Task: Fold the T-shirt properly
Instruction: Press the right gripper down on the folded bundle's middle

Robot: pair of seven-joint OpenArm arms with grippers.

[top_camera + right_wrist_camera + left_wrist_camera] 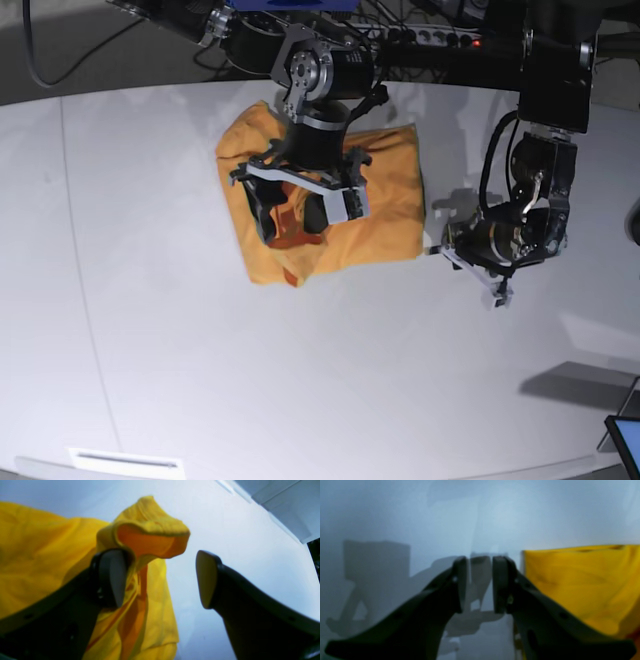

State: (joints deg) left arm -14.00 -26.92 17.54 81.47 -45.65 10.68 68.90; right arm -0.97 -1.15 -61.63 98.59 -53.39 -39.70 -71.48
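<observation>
While the soft, wrinkly orange-yellow cloth T-shirt (325, 195) lies bunched into a rough folded block on the white round table (200, 380), near its far edge, the right gripper (160, 580) hovers over the garment with its dark jaws spread apart and released. A raised fold of cloth drapes against one finger (110, 577) without being pinched, probably because a fold has just been laid and let go, or a new grasp is being lined up. Off to the shirt's side, the left gripper (480, 585) hangs just beside the cloth edge, its jaws narrowed with a visible gap and nothing between them, seemingly parked clear so the other arm can work. No containers appear anywhere in view.
</observation>
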